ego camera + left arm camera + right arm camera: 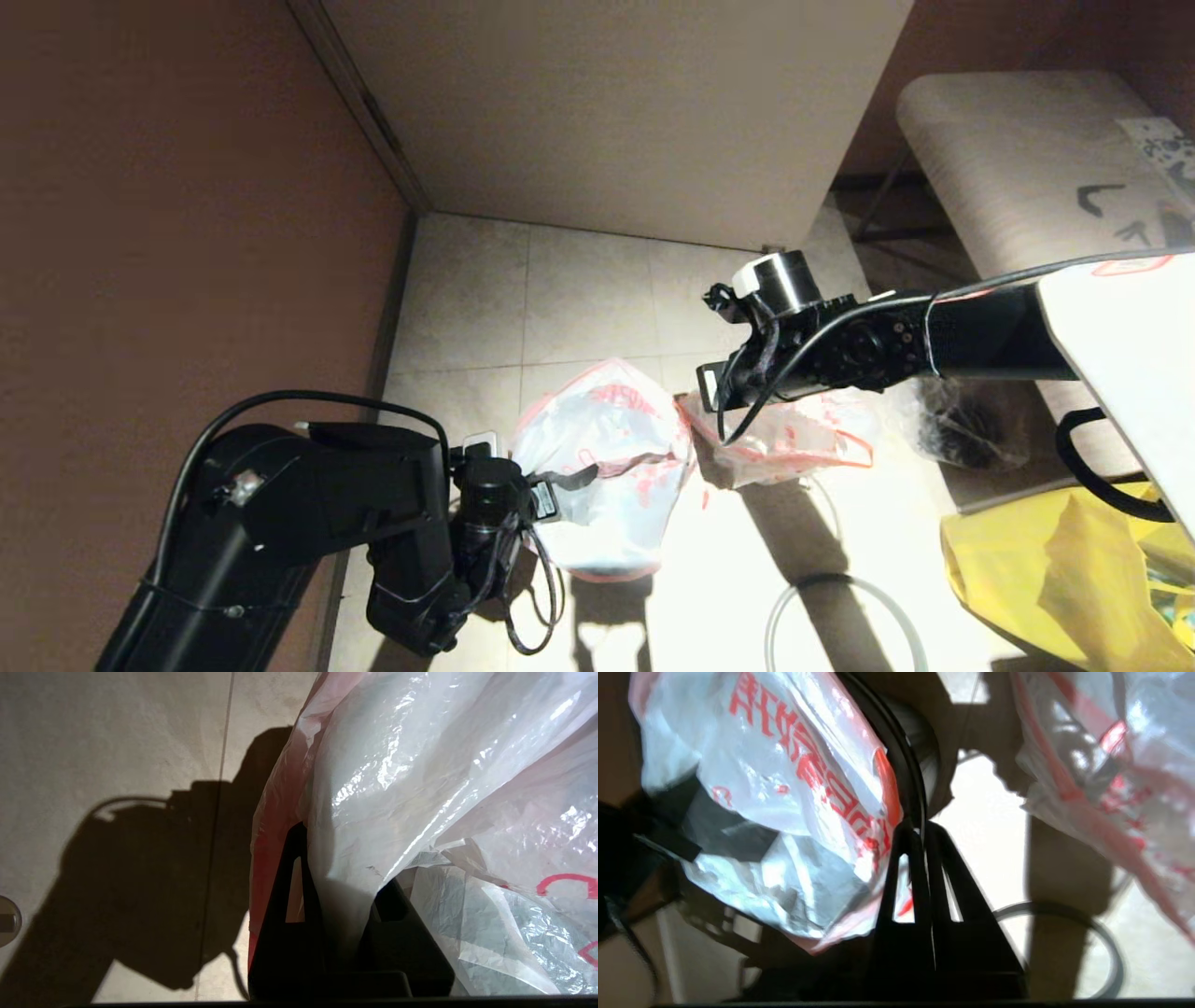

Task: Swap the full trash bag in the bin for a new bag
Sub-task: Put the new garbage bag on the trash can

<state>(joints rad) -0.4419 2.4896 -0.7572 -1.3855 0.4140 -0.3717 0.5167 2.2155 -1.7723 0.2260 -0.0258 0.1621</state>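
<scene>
Plastic of the limp, translucent white, red-printed new bag (597,448) is pinched in the left gripper (343,858), with the right gripper (923,833) pressed together at the bag's edge.

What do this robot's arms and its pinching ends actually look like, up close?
Both arms are matte black with chunky, boxy joints and loose black cables looping alongside. The right arm carries a short silver-and-white cylinder near its wrist, and a white cover with a red-outlined label sits nearer its shoulder. The left arm has a small white block at its wrist. Each gripper, left and right, has two flat black tapering fingers with slotted cut-outs.
</scene>
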